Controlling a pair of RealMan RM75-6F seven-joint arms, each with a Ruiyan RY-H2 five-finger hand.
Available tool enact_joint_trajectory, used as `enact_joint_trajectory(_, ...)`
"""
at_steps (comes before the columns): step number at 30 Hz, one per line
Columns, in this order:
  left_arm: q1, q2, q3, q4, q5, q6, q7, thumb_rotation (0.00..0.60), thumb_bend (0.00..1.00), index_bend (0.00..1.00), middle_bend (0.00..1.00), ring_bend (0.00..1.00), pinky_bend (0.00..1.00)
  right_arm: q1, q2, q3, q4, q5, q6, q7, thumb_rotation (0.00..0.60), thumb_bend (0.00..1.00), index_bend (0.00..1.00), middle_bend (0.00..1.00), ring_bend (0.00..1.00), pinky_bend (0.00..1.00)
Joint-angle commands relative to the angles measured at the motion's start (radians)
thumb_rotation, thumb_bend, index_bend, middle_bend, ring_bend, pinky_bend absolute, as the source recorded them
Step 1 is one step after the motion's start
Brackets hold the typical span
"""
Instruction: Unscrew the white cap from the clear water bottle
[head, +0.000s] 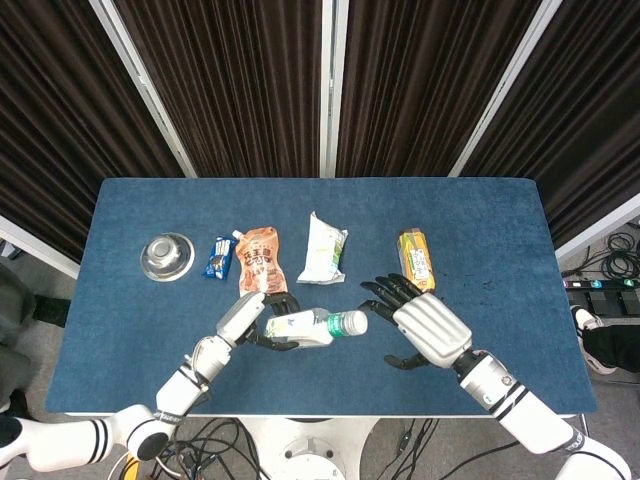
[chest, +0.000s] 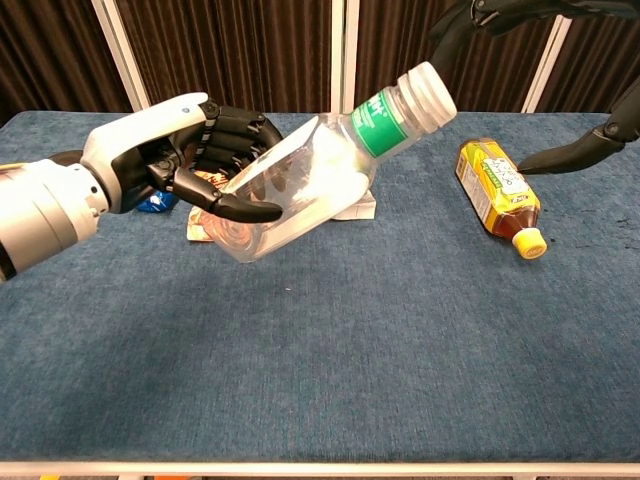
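Note:
My left hand (head: 247, 317) (chest: 175, 158) grips the clear water bottle (head: 303, 327) (chest: 300, 186) around its body, holding it above the table and tilted with the neck up to the right. The white cap (head: 354, 322) (chest: 432, 92) sits on the neck above a green label. My right hand (head: 420, 326) hovers open just right of the cap with a small gap between them; in the chest view only its dark fingers (chest: 560, 157) show at the top right.
On the blue table (head: 500, 240) lie a steel bowl (head: 166, 256), a small blue packet (head: 219, 258), an orange pouch (head: 260, 260), a white-green bag (head: 323, 250) and a lying amber bottle (head: 416, 260) (chest: 497, 193) with a yellow cap.

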Motion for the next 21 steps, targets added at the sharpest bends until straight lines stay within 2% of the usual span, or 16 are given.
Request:
enact_joint_trajectory(1, -0.002, 0.000, -0.001, 0.000, -0.001, -0.002, 0.001, 0.600, 0.21, 0.66, 0.58, 0.50, 0.55, 0.001, 0.000, 0.000, -0.002, -0.006, 0.000, 0.001, 0.600, 0.10, 0.21, 0.05, 0.00, 0.00)
enact_joint_trajectory(21, -0.004, -0.004, 0.002, 0.012, -0.007, -0.009, -0.003, 0.600, 0.21, 0.66, 0.58, 0.50, 0.55, -0.006, 0.001, -0.011, -0.021, -0.050, 0.007, -0.005, 0.600, 0.10, 0.21, 0.05, 0.00, 0.00)
